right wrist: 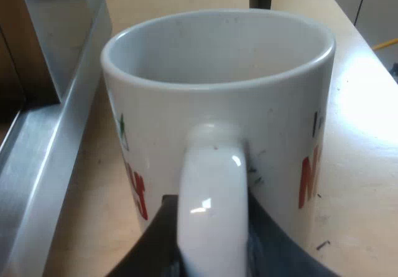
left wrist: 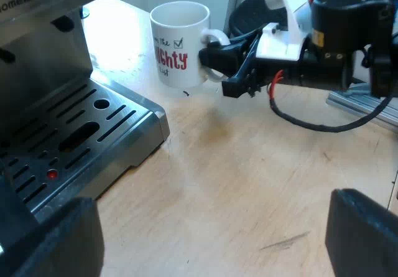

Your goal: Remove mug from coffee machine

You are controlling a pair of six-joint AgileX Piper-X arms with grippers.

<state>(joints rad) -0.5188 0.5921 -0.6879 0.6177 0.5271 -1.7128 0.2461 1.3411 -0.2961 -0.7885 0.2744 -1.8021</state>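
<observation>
The mug (left wrist: pixel 179 43) is held upright just above the table (left wrist: pixel 249 183), off the drip tray (left wrist: pixel 81 134) of the espresso machine (left wrist: pixel 37 53), near the tray's corner but apart from it. The mug's handle (right wrist: pixel 211 208) is turned away from the machine and is clamped between the fingers of the right gripper (left wrist: pixel 211 59). The left gripper (left wrist: pixel 208 246) is held spread wide over bare table beside the tray's edge.

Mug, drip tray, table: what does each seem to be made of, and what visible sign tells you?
The mug looks like glazed white ceramic: thick rim, glossy glints on the handle. The drip tray seems brushed metal, probably stainless steel: silvery sheen, punched slots. The table looks like pale matt wood, perhaps plywood: faint grain, scratches.
</observation>
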